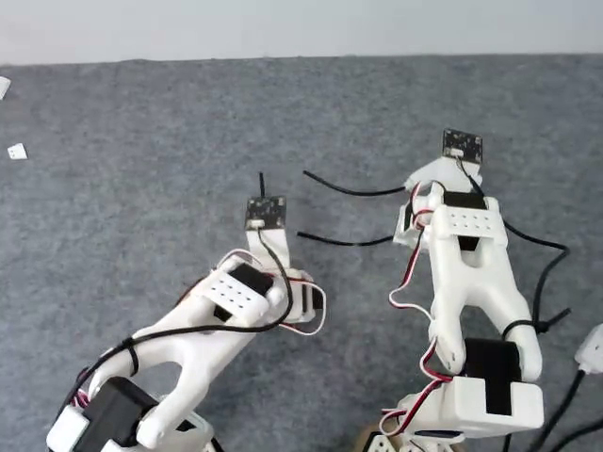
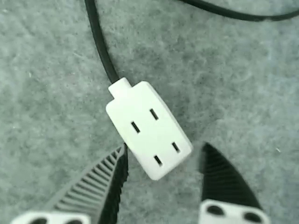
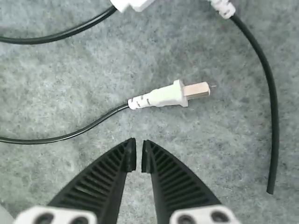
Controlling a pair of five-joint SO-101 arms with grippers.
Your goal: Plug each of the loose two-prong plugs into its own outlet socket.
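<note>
- Left pincer [image 2: 163, 149] is spread wide and sits low over the white outlet socket [image 2: 148, 135].
- The socket's free end sits between the two fingers. One finger [image 2: 110, 179] is right at its edge, contact unclear; the other finger [image 2: 219, 175] is apart from it.
- The outlet socket lies flat on the grey bench [image 2: 46, 93], slots up, two slot pairs, both empty. Its socket cord [image 2: 99, 42] leaves from the other end.
- Right pincer [image 3: 138, 147] is pressed almost together, with a thin slit between the tips and nothing in it.
- The two-prong plug [image 3: 163, 97] lies loose on its side on the bench, near the right pincer tips but not touching. Its bare prongs [image 3: 196, 89] point away from its plug cord [image 3: 70, 133].
- Farther off in the right wrist view are a second white piece [image 3: 132, 3] on a black cord and a third white end [image 3: 223, 7]. The third end's long cord [image 3: 268, 102] curves round to a loose tip.
- In the high view the left arm [image 1: 221, 306] is over mid bench and the right arm [image 1: 466, 250] is beside it. Two black cables [image 1: 344, 190] run across the bench between their wrists.
- A white part [image 1: 592, 348] sits at the bench's right edge, type unclear. A small white scrap [image 1: 17, 151] lies far left.
</note>
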